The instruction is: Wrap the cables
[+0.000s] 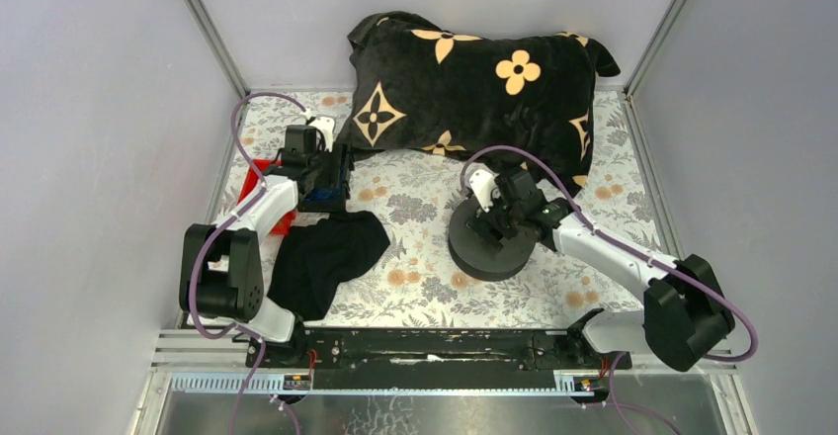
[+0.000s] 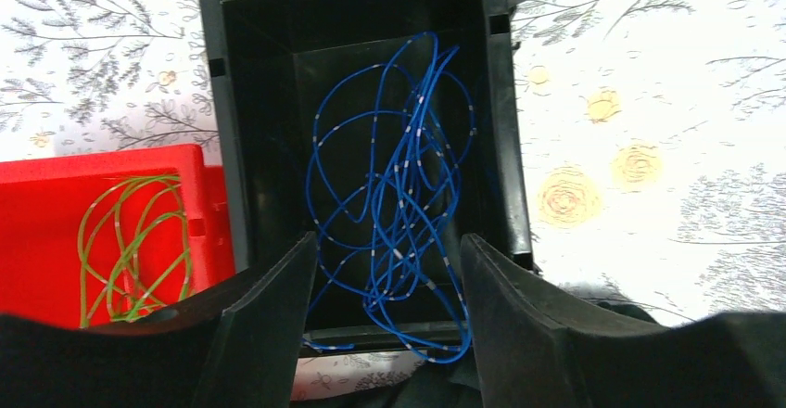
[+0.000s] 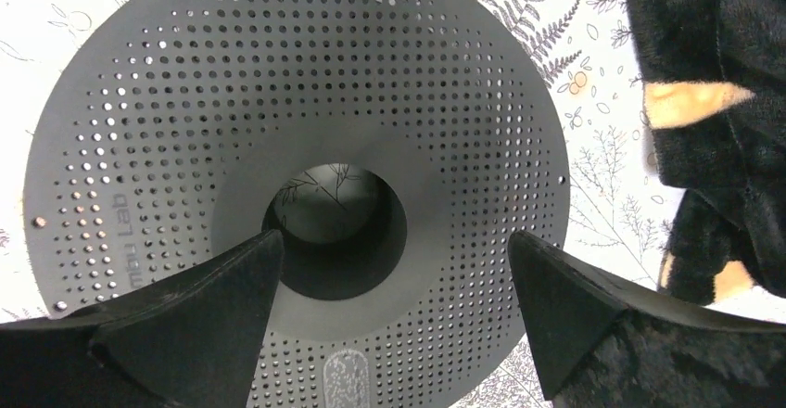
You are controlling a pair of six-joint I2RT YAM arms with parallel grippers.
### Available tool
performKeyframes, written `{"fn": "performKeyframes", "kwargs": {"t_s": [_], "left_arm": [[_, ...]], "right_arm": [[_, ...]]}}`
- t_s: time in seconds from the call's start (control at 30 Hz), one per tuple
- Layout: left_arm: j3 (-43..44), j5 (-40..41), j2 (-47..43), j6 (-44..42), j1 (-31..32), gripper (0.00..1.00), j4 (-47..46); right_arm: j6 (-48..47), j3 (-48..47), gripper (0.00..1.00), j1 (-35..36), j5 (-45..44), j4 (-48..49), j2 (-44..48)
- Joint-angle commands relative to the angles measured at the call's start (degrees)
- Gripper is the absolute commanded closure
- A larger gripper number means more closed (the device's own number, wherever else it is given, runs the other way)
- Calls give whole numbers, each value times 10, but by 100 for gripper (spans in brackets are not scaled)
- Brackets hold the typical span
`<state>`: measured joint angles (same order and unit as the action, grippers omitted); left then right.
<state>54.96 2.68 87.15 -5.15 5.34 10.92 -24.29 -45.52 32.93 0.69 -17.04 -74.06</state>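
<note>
- Cables (image 2: 408, 195) lie at the far left of the table (image 1: 425, 208), a small loose tangle of thin blue wires.
- Pillow (image 1: 474, 89), black with tan flowers, fills the far edge, right of centre.
- Cloth (image 1: 326, 257), black and crumpled, lies near left, just beside your left arm.
- Spool (image 3: 278, 74), a black perforated disc with a round centre hole, sits right of centre.
- Black box (image 2: 250, 102), open-topped, sits far left, with the red box (image 2: 56, 241) just beside it on its left.
- Red box holds loops of yellow-green wire (image 2: 130, 241).
- Right gripper (image 3: 394, 241) hangs over the spool, its fingers spread wide either side of the centre hole, holding nothing.
- Left gripper (image 2: 387, 241) hangs over the black box, fingers apart, with blue strands in the gap but not pinched.
- Cables up close: thin blue wires in a loose tangle inside the black box, with a few loops spilling over the box edge nearest your fingers.
</note>
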Motion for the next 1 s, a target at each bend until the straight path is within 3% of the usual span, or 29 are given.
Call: {"fn": "performKeyframes", "kwargs": {"t_s": [0.0,0.27,0.43,0.6,0.87,0.97], "left_arm": [[11,-59,-25,6,-8,31,-6],[17,-103,-40,-2,-19,13,-17],[33,-158,-36,-7,-20,9,-20],[56,-186,-8,9,-13,15,-20],[95,-126,39,18,5,35,-8],[104,-100,43,22,5,34,19]], "right_arm": [[-28,7,1,39,-50,23,-19],[-18,-6,1,130,-6,-1,-24],[-7,-31,1,154,41,0,-25],[-23,-50,1,153,23,0,19],[-29,-26,1,106,37,-2,102],[-15,-11,1,75,61,3,121]]}}
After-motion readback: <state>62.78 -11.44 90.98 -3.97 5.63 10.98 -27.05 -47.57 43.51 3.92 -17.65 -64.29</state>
